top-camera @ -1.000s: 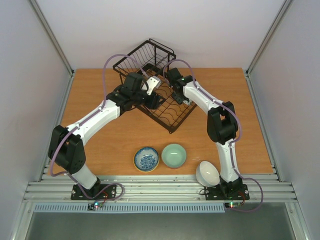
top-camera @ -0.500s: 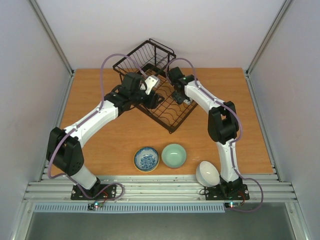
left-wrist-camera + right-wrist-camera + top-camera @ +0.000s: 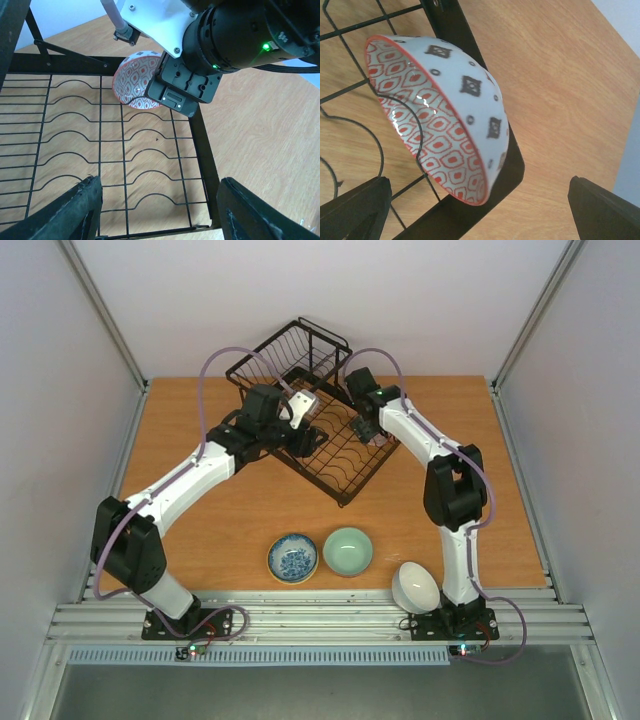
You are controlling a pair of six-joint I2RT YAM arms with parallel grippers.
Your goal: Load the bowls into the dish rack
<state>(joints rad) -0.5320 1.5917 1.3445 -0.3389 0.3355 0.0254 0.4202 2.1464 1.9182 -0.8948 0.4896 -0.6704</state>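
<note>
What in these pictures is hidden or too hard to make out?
Top external: the red-patterned bowl cannot be picked out; the right gripper sits over that corner of the dish rack.
Left wrist: the right gripper blocks the bowl's right side.
Right wrist: its fingers are cut off by the bottom edge.
Top external: whether the white bowl touches the right arm's base is unclear.

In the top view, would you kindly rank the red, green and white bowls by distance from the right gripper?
1. Red bowl, in the rack, at the right gripper.
2. Green bowl, front centre.
3. White bowl, by the right arm's base.
</note>
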